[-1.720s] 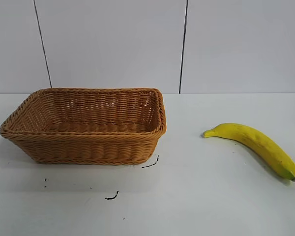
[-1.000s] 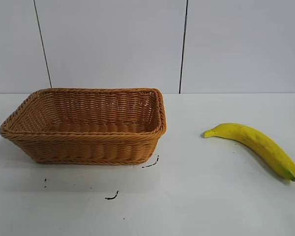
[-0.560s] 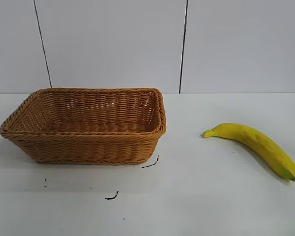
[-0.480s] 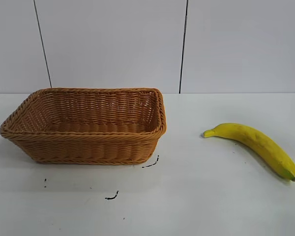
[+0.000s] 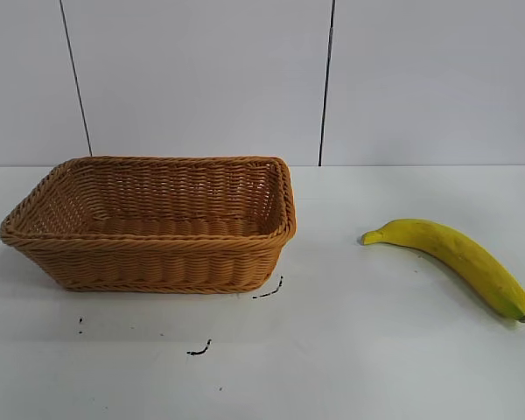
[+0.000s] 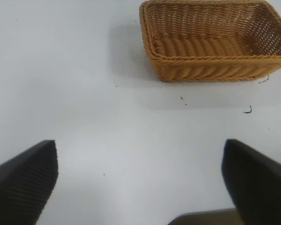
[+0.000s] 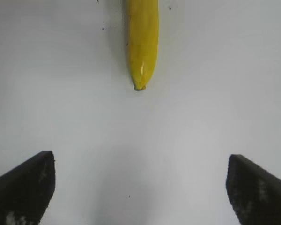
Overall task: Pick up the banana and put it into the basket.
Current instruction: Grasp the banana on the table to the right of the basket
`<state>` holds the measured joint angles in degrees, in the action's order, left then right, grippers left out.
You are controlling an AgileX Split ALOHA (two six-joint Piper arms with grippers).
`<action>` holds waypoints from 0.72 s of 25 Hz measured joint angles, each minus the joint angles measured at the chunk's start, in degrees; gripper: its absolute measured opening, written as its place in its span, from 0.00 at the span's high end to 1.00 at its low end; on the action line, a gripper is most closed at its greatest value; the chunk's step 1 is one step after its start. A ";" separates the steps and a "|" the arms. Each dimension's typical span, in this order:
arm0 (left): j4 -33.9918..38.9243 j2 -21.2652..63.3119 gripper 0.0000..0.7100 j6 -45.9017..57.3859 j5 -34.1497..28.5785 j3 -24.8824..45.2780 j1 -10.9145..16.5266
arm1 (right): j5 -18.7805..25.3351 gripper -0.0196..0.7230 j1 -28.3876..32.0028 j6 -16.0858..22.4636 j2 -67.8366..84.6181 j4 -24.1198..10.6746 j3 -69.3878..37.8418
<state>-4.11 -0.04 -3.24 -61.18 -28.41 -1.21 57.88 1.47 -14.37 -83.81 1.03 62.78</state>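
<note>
The long curved yellow banana [image 5: 451,259] is lying on the white table [image 5: 359,350], well apart from the rectangular tan woven wicker basket [image 5: 153,223]. The right gripper [image 7: 139,187] is hanging spread wide above the table short of the banana's dark tip; the left gripper [image 6: 140,187] is sitting spread too, facing the basket.

From where I'm driving this, the basket [image 5: 153,223] sits on the table [image 5: 359,367] toward the left, and the banana [image 5: 455,258] lies on the table well off to the right, a wide gap between them. The banana runs slantwise, its stem end pointing left toward the basket and its tip nearer and further right. A few marks [image 5: 201,350] sit on the table just in front of the basket's near right corner. Wall [image 5: 201,79] behind it all. Nothing I can see in the basket.
</note>
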 joint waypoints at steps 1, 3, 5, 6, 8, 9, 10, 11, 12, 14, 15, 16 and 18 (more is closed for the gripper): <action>0.00 0.00 0.03 0.00 0.00 0.00 0.00 | -0.59 0.04 0.00 -0.48 -1.79 0.00 1.03; 0.00 0.00 0.03 0.00 0.00 0.00 0.00 | -1.63 0.04 0.00 -0.83 -5.17 0.00 3.19; 0.00 0.00 0.03 0.00 0.00 0.00 0.00 | -3.65 0.04 0.00 -1.00 -8.31 0.06 4.55; 0.00 0.00 0.03 0.00 0.00 0.00 0.00 | -4.85 0.04 0.00 -1.00 -9.57 0.12 4.80; -0.06 0.00 0.03 0.00 0.00 0.00 0.00 | -7.59 0.04 0.00 -1.28 -12.65 0.23 5.07; -0.06 0.00 0.03 0.00 0.00 0.00 0.00 | -8.85 0.04 0.00 -1.52 -14.19 0.23 5.07; -0.06 0.00 0.03 0.00 0.00 0.00 0.00 | -9.82 0.04 0.00 -1.69 -15.49 0.23 5.07; -0.06 0.00 0.03 0.00 0.00 0.00 0.00 | -10.94 0.04 0.00 -1.99 -17.01 0.30 5.07; -0.06 0.00 0.03 0.00 0.00 0.00 0.00 | -12.06 0.04 0.00 -2.41 -18.21 0.45 5.07; -0.06 0.00 0.03 0.00 0.00 0.00 0.00 | -14.25 0.04 0.00 -3.28 -20.58 0.63 5.07; -0.06 0.00 0.03 0.00 0.00 0.00 0.00 | -15.46 0.04 0.00 -3.69 -21.69 0.70 5.07; -0.06 0.00 0.03 0.00 0.00 0.00 0.00 | -16.50 0.04 0.00 -3.99 -22.58 0.87 5.07; -0.06 0.00 0.03 0.00 0.00 0.00 0.00 | -18.50 0.04 0.00 -4.40 -23.78 1.84 5.07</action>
<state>-4.17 -0.04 -3.24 -61.18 -28.41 -1.21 39.39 1.47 -18.77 -107.59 2.87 67.85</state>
